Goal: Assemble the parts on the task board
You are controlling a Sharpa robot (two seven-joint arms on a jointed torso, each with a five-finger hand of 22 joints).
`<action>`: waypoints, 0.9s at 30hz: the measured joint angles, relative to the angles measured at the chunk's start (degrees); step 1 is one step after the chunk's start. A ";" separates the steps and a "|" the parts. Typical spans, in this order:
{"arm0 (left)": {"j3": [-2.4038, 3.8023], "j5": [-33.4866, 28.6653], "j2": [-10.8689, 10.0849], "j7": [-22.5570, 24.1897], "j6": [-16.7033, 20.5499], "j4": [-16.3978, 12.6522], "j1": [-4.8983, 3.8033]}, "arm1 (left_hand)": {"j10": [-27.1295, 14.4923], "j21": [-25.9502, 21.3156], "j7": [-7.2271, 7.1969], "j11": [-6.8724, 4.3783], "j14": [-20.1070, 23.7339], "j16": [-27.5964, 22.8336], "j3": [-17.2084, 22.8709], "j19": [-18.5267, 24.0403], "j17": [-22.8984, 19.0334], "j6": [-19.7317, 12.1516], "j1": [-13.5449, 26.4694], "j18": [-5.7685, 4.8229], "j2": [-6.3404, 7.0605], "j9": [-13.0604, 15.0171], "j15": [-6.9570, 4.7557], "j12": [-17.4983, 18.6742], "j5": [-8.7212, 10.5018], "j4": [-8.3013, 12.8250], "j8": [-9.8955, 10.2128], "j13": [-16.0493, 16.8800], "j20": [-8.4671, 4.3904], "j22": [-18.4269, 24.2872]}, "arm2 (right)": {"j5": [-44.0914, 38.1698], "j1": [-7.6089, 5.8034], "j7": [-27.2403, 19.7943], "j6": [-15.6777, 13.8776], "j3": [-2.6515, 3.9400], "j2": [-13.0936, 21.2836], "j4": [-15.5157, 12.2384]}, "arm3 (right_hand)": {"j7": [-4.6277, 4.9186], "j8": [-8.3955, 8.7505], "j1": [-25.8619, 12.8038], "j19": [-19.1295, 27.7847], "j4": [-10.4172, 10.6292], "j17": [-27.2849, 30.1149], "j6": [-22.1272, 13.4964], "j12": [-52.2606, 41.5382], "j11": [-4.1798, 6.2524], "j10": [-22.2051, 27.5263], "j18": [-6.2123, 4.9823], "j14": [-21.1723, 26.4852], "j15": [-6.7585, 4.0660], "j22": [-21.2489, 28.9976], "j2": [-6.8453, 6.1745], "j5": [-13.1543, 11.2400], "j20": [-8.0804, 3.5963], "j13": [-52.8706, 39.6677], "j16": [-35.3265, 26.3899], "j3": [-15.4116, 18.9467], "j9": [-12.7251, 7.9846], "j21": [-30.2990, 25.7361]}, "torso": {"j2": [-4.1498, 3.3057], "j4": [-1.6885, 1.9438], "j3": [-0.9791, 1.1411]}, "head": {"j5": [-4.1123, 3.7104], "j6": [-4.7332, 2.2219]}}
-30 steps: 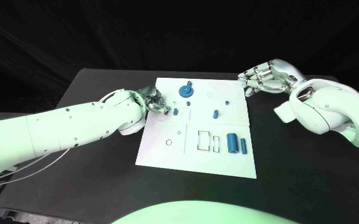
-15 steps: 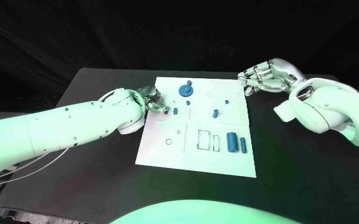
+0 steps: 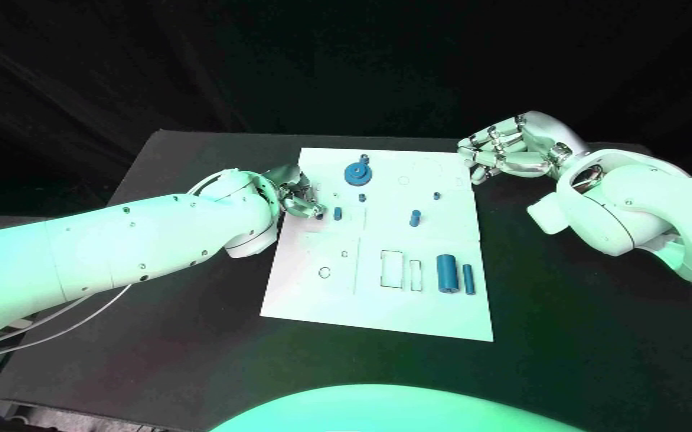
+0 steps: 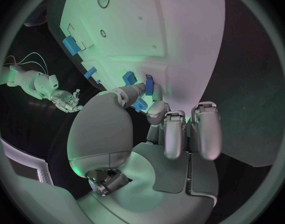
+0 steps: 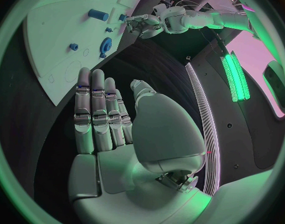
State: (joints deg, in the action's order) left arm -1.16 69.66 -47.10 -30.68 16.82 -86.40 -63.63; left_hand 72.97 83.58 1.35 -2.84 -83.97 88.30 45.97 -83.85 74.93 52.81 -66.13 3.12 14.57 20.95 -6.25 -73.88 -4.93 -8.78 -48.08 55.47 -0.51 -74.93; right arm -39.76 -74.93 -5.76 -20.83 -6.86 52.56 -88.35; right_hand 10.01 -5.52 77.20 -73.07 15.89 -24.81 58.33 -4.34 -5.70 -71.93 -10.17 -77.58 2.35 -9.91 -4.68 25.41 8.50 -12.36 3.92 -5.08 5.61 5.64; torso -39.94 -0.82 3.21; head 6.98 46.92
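Left hand seating a small blue peg on the task board.
We see the left hand point(image 3: 296, 197) pinching a blue peg point(image 4: 148, 85) at the task board's point(image 3: 382, 297) left edge, presumably aligning it for insertion; our right hand point(image 3: 505, 157) hovers spread and empty beside the board's far-right corner, clear of the work.

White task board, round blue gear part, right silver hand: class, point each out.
white task board point(image 3: 378, 302): head view, bare near part.
round blue gear part point(image 3: 356, 174): head view, its centre.
right silver hand point(image 3: 505, 155): head view, middle of hand.
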 measured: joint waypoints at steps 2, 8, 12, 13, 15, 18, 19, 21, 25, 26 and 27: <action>0.01 0.00 -0.02 0.01 -0.11 -0.03 -0.01 | 0.00 0.00 0.00 0.00 0.00 0.00 0.00 0.00 0.00 0.00 -0.06 0.00 0.06 0.01 0.00 0.00 0.00 0.00 0.00 -0.05 0.00 0.00 | 0.00 0.00 0.00 0.00 0.00 0.00 0.00 | 0.00 0.00 0.00 0.00 0.00 0.00 0.00 0.00 0.00 0.00 0.00 0.00 0.00 0.00 0.00 0.00 0.00 0.00 0.00 0.00 0.00 0.00 | 0.00 0.01 0.00 | 0.00 0.01; 0.03 0.03 -0.05 0.04 -0.44 -0.09 -0.03 | 0.00 0.00 0.09 0.00 0.00 0.00 -0.02 0.00 -0.01 -0.09 -0.06 0.00 0.06 0.07 0.00 0.00 -0.20 0.02 0.00 -0.05 0.00 0.00 | 0.00 0.00 -0.01 0.01 0.02 0.00 0.00 | 0.00 0.00 -0.27 0.00 0.00 0.00 0.00 0.00 0.00 0.00 0.00 0.00 0.00 0.05 0.27 0.00 0.00 0.00 0.00 0.00 -0.01 0.00 | 0.00 0.02 -0.01 | 0.02 0.04; 0.04 0.06 -0.05 0.06 -0.65 -0.11 -0.04 | -0.01 0.00 0.09 0.01 0.00 0.00 -0.02 0.00 -0.01 -0.09 -0.06 0.00 0.06 0.10 0.00 0.00 -0.20 0.02 0.00 -0.05 0.00 0.01 | 0.00 0.00 -0.01 0.01 0.02 -0.03 0.02 | 0.00 0.00 -0.30 0.00 0.00 0.00 0.00 0.00 0.00 0.00 0.00 0.00 0.00 0.05 0.30 0.00 0.00 0.01 0.00 0.00 -0.01 0.00 | 0.01 0.03 -0.01 | 0.04 0.08; 0.04 0.07 -0.05 0.06 -0.70 -0.12 -0.04 | -0.01 0.00 0.09 0.01 0.00 0.00 -0.02 0.00 -0.01 -0.09 -0.06 0.00 0.06 0.10 0.00 0.00 -0.20 0.02 0.00 -0.05 0.00 0.01 | 0.00 0.00 -0.01 0.01 0.02 -0.03 0.02 | 0.00 0.00 -0.30 0.00 0.00 0.00 0.00 0.00 0.00 0.00 0.00 0.00 0.00 0.05 0.30 0.00 0.00 0.01 0.00 0.00 -0.01 0.00 | 0.01 0.03 -0.01 | 0.04 0.09; 0.04 0.10 -0.05 0.06 -0.78 -0.13 -0.04 | -0.01 0.00 0.09 0.01 0.00 0.00 -0.02 0.00 -0.01 -0.09 -0.06 0.01 0.06 0.11 0.00 0.00 -0.20 0.02 0.00 -0.05 0.00 0.01 | 0.00 0.00 -0.01 0.02 0.01 -0.03 0.02 | 0.00 0.00 -0.30 0.00 0.00 0.00 0.00 0.00 0.00 0.00 0.00 0.00 0.00 0.04 0.30 0.00 0.00 0.01 0.00 0.00 -0.01 0.00 | 0.01 0.02 -0.01 | 0.09 0.09; 0.05 0.17 -0.05 0.06 -0.91 -0.13 -0.05 | -0.01 0.00 0.10 0.01 0.00 0.00 -0.02 0.00 -0.01 -0.09 -0.06 0.00 0.06 0.13 0.00 0.00 -0.20 0.02 0.00 -0.05 0.00 0.01 | 0.00 0.01 -0.02 0.02 0.01 -0.03 0.03 | 0.00 0.00 -0.30 0.00 0.00 0.00 0.00 0.00 0.00 0.00 0.00 0.00 0.00 0.04 0.30 0.00 0.00 0.01 0.00 0.00 -0.01 0.00 | 0.02 0.02 0.00 | 0.10 0.03; 0.05 0.20 -0.05 0.06 -0.96 -0.14 -0.06 | -0.01 0.00 0.10 0.01 0.00 0.00 -0.02 0.00 -0.01 -0.09 -0.06 0.00 0.06 0.14 0.00 0.00 -0.20 0.02 0.00 -0.05 0.00 0.01 | 0.00 0.01 -0.02 0.02 0.01 -0.03 0.03 | 0.00 0.00 -0.30 0.00 0.00 0.00 0.00 0.00 0.00 0.00 0.00 0.00 0.00 0.04 0.30 0.00 0.00 0.01 0.00 0.00 -0.01 0.00 | 0.02 0.02 0.00 | 0.10 0.02; 0.05 0.24 -0.05 0.06 -1.02 -0.15 -0.06 | -0.01 0.00 0.10 0.01 0.00 0.00 -0.02 0.00 -0.01 -0.10 -0.06 0.00 0.06 0.14 0.00 0.00 -0.20 0.03 0.00 -0.05 0.00 0.01 | 0.00 0.01 -0.02 0.02 0.01 -0.03 0.03 | 0.00 0.00 -0.30 0.00 0.00 0.00 0.00 0.00 0.00 0.00 0.00 0.00 0.00 0.04 0.30 0.00 0.00 0.01 0.00 0.00 -0.02 0.00 | 0.02 0.02 0.00 | 0.07 0.01; 0.06 0.36 -0.05 0.06 -1.14 -0.15 -0.07 | -0.02 0.00 0.11 0.01 0.00 0.00 -0.03 0.00 -0.02 -0.10 -0.06 0.01 0.06 0.14 0.00 0.00 -0.20 0.03 0.04 -0.10 0.00 0.01 | 0.00 0.01 -0.02 0.02 0.01 -0.02 0.03 | 0.00 0.00 -0.30 0.00 0.00 0.00 0.00 0.00 0.00 0.00 0.00 0.00 0.00 0.04 0.30 0.00 0.00 0.01 0.00 0.00 -0.02 0.00 | 0.03 0.02 0.02 | 0.05 0.00; 0.06 0.37 -0.05 0.06 -1.17 -0.15 -0.07 | -0.02 0.00 0.11 0.02 0.00 0.00 -0.03 0.00 -0.01 -0.11 -0.06 0.00 0.06 0.14 0.00 0.00 -0.20 0.03 0.04 -0.10 0.00 0.01 | 0.00 0.01 -0.02 0.03 0.01 -0.02 0.04 | 0.00 0.00 -0.30 0.00 0.00 0.00 0.00 0.00 0.00 0.00 0.00 0.00 0.00 0.04 0.30 0.00 0.00 0.01 0.00 0.00 -0.02 0.00 | 0.03 0.02 0.02 | 0.05 0.00; 0.06 0.39 -0.05 0.06 -1.20 -0.15 -0.07 | -0.02 0.00 0.14 0.02 0.00 0.00 -0.03 0.00 -0.02 -0.14 -0.06 0.01 0.06 0.14 0.00 0.00 -0.20 0.03 0.04 -0.10 0.00 0.01 | 0.00 0.01 -0.03 0.03 0.01 -0.02 0.04 | 0.00 0.00 -0.30 0.00 0.00 0.00 0.00 0.00 0.00 0.00 0.00 0.00 0.00 0.04 0.30 0.00 0.00 0.01 0.00 0.00 -0.02 0.00 | 0.03 0.02 0.02 | 0.05 0.00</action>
State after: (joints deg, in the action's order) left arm -1.10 70.06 -47.15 -30.62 15.63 -86.55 -63.70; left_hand 72.95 83.58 1.49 -2.82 -83.97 88.30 45.95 -83.85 74.91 52.68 -66.19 3.12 14.63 21.10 -6.25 -73.88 -5.13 -8.75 -48.04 55.37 -0.51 -74.92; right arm -39.76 -74.92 -5.79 -20.80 -6.85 52.54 -88.32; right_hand 10.01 -5.52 76.90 -73.07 15.89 -24.81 58.33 -4.34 -5.70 -71.93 -10.17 -77.58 2.35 -9.87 -4.38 25.41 8.50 -12.35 3.92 -5.08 5.60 5.64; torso -39.91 -0.80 3.22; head 7.03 46.92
